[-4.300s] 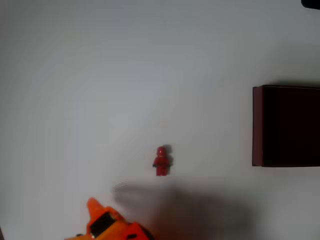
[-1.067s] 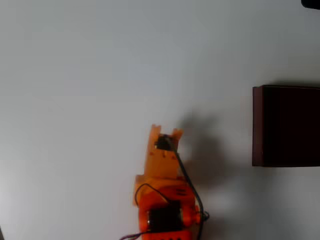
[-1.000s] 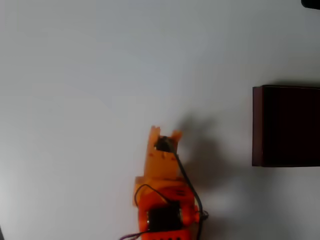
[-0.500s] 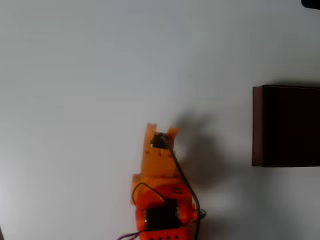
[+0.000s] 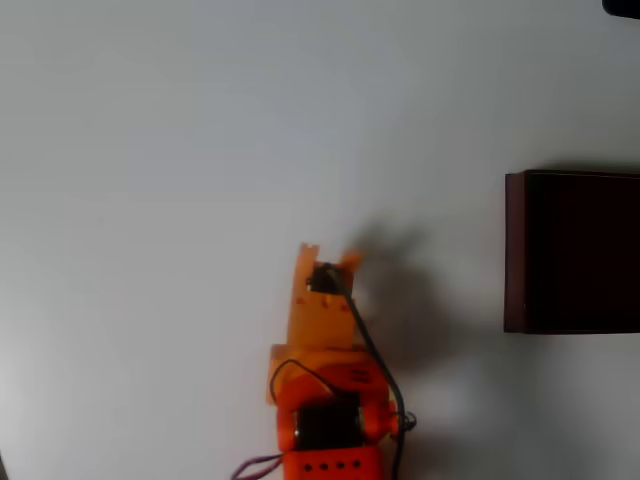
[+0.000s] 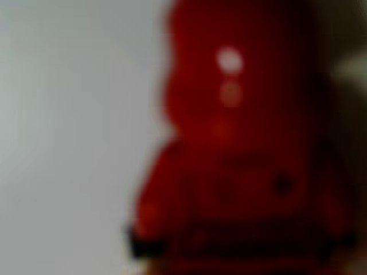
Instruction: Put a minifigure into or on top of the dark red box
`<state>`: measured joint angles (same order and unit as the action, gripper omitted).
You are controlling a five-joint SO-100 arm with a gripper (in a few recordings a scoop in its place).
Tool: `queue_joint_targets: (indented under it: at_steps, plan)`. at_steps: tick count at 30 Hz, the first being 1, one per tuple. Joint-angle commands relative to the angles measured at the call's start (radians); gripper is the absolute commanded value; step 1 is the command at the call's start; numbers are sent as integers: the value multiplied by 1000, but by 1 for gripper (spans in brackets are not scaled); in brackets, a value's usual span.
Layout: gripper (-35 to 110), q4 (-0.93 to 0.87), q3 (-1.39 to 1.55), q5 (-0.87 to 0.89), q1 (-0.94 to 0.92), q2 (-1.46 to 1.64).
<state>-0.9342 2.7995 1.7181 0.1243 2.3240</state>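
Orange plastic makes up the gripper (image 5: 327,262), which has blocky sides, two short pointed fingers (image 5: 306,254) and thin dark wires looping over its back. In the overhead view it reaches up from the bottom edge of the plain white counter (image 5: 180,160), well to the left of the dark red box (image 5: 514,250). That box is a big rectangle with thin maroon walls and a nearly black inside, and it sits at the right edge of the picture. The gripper's small dark camera sits just behind the finger tips. In the wrist view the minifigure (image 6: 241,160) looks huge and blurry, very close to the camera: shiny red, with a round head, a blocky body and a small dark hand. I cannot tell if the fingers are squeezing it. The counter is smooth and bare, with a soft grey shadow lying between the gripper and the box.
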Motion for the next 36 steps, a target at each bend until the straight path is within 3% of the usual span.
queue_joint_targets:
  at_steps: [1,12,22,29,36]
  plan:
    - [6,8,-12,0,5,3]
    - [0,-34,-58,-57,-14,17]
    - [0,-449,-520,-538,-353,2]
    - [0,-497,-770,-902,-629,-123]
    - [0,-477,-1026,-1126,-773,-393]
